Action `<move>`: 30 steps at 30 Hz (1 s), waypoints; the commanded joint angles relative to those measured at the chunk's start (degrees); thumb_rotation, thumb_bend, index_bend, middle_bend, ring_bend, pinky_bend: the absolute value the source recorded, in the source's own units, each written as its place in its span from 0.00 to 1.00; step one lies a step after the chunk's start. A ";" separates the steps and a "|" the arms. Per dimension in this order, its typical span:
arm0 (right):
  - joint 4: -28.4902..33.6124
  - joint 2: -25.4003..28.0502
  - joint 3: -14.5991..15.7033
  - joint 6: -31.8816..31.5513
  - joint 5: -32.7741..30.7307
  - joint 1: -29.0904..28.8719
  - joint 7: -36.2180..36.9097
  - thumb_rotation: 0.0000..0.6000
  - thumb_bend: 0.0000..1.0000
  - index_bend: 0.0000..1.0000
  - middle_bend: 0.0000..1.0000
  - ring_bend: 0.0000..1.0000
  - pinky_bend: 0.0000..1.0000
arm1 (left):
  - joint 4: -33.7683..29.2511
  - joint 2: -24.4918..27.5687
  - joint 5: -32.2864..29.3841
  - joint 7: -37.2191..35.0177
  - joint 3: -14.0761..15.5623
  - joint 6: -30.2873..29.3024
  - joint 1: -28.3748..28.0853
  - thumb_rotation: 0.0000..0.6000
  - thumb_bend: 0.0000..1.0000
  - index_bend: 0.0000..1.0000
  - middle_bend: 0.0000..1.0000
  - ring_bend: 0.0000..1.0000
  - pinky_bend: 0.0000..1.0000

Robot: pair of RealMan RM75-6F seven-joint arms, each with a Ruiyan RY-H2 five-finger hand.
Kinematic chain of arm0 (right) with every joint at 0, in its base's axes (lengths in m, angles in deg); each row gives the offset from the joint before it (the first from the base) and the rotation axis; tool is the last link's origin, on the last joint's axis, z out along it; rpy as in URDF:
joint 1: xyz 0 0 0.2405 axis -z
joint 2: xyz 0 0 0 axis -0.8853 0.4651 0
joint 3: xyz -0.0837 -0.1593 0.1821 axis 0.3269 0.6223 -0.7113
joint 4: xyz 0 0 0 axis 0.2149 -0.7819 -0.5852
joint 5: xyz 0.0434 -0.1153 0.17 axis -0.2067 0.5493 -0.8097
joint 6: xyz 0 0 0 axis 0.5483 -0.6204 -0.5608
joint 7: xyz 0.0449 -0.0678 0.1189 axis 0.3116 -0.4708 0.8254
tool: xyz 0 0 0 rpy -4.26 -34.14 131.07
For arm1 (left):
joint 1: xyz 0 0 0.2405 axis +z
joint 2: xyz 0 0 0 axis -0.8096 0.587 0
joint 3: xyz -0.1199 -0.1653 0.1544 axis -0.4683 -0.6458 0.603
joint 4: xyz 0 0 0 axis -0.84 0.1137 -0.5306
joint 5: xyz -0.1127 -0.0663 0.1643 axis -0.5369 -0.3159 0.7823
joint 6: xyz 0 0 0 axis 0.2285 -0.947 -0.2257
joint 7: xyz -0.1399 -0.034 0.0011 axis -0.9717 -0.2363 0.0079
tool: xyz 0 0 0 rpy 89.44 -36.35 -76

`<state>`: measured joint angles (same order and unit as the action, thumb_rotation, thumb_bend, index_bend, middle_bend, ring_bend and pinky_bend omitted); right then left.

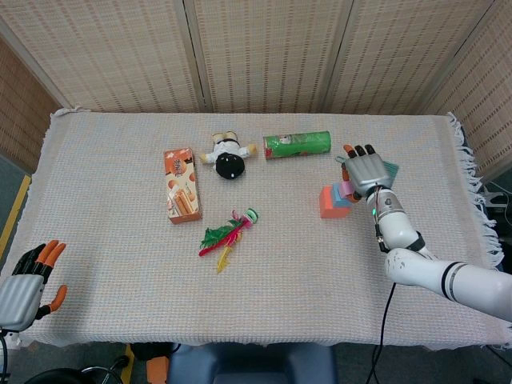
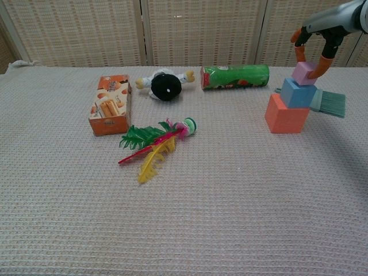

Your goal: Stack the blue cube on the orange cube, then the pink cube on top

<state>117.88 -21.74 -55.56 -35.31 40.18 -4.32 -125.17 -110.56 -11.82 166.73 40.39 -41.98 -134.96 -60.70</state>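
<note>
While sitting on the blue cube (image 2: pixel 298 93) atop the orange cube (image 2: pixel 285 115), pink cube (image 2: pixel 303 72) being pinched by right hand (image 2: pixel 313 40), left hand (image 1: pixel 26 286) hanging open, empty.

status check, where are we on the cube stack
Right robot hand pinching pink cube, resting on blue cube atop orange cube. Left robot hand open, idle. Brush beside stack.

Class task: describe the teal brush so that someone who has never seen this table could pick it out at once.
Start at the green can lying along the table's far edge, then go right to the cube stack. The teal brush lies flat on the cloth just behind and right of it. Unlike the boxy cubes, it is flat, with fanned bristles.
</note>
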 commanded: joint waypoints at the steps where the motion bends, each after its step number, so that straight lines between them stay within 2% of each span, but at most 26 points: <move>1: -0.16 -0.17 0.05 -0.12 -0.05 -0.03 -0.14 1.00 0.14 0.53 0.02 0.00 0.00 | 0.01 -0.01 -0.01 0.05 -0.01 -0.03 0.01 1.00 0.45 0.00 0.00 0.00 0.10; 13: -0.69 -0.95 0.49 -0.41 -0.68 -0.23 -1.24 1.00 0.14 0.50 0.02 0.00 0.00 | 0.12 0.01 0.00 -0.19 0.01 0.04 -0.02 1.00 0.46 0.00 0.00 0.00 0.10; 21: -0.37 -0.93 0.54 -0.98 -1.58 -0.48 -1.99 1.00 0.14 0.43 0.02 0.00 0.00 | 0.09 0.06 -0.13 -0.17 -0.02 0.04 0.01 1.00 0.45 0.00 0.00 0.00 0.10; 30: -0.09 -0.80 0.36 -1.21 -1.69 -0.39 -2.15 1.00 0.14 0.40 0.02 0.00 0.00 | 0.05 0.08 -0.08 -0.03 0.00 -0.06 0.06 1.00 0.46 0.00 0.00 0.00 0.10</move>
<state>117.71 -22.61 -55.16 -36.45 38.44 -4.73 -127.33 -110.51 -11.74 166.65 40.36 -41.99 -135.02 -60.65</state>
